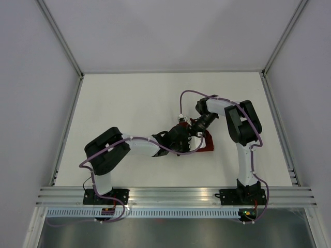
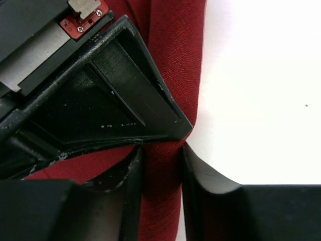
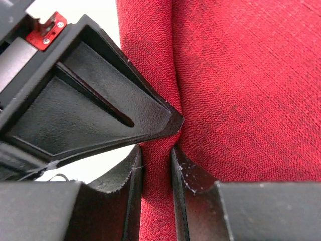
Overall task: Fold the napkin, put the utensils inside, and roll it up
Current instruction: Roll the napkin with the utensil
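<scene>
The napkin [image 1: 208, 144], still spread wide at the top view's centre, is pinched by both left gripper [image 2: 161, 150] and right gripper [image 3: 156, 150]; no knife shows, so rolling seems unfinished

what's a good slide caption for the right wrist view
Close-up: right end effector pinching a raised fold of the dark red napkin.

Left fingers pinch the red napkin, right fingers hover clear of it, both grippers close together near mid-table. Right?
One thing is wrong: the right gripper is not clear of it. The right wrist view shows a fold of the napkin pinched between its fingers. The left gripper pinches the cloth as you say, and the rest stands.
</scene>
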`<action>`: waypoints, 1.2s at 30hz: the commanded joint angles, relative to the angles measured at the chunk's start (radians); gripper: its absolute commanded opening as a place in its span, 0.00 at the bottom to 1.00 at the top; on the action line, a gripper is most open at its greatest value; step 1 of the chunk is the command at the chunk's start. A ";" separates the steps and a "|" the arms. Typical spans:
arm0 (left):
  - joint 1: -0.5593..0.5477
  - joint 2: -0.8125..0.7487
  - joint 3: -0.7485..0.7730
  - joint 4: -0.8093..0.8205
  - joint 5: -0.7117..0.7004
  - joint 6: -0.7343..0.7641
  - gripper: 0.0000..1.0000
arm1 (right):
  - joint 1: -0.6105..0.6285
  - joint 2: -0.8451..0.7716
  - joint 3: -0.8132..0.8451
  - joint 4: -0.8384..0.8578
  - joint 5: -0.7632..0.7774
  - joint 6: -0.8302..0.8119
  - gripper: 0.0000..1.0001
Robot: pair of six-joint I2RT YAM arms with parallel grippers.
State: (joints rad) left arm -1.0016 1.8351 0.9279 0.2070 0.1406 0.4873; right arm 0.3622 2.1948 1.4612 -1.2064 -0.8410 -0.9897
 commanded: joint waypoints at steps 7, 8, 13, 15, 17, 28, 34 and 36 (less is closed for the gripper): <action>0.086 0.082 0.126 -0.201 0.256 -0.078 0.09 | -0.019 -0.015 -0.058 0.152 0.100 -0.010 0.45; 0.087 0.088 0.135 -0.254 0.269 -0.079 0.06 | -0.020 -0.038 -0.059 0.156 0.091 -0.006 0.46; 0.098 0.115 0.155 -0.290 0.300 -0.095 0.02 | -0.049 -0.102 -0.035 0.157 0.053 0.075 0.55; 0.106 0.118 0.157 -0.290 0.316 -0.102 0.02 | -0.074 -0.128 -0.021 0.153 0.024 0.098 0.57; 0.107 0.121 0.158 -0.293 0.330 -0.105 0.02 | -0.091 -0.153 -0.001 0.142 0.003 0.126 0.59; 0.190 0.222 0.295 -0.458 0.548 -0.176 0.03 | -0.281 -0.384 -0.109 0.281 -0.090 0.215 0.58; 0.259 0.328 0.397 -0.549 0.677 -0.243 0.07 | -0.279 -0.715 -0.505 0.723 0.078 0.277 0.63; 0.268 0.366 0.442 -0.596 0.688 -0.256 0.09 | -0.246 -0.809 -0.614 0.799 0.134 0.244 0.65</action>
State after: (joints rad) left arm -0.7452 2.1124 1.3453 -0.2432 0.8116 0.2802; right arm 0.0811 1.4990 0.9783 -0.6529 -0.7834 -0.7277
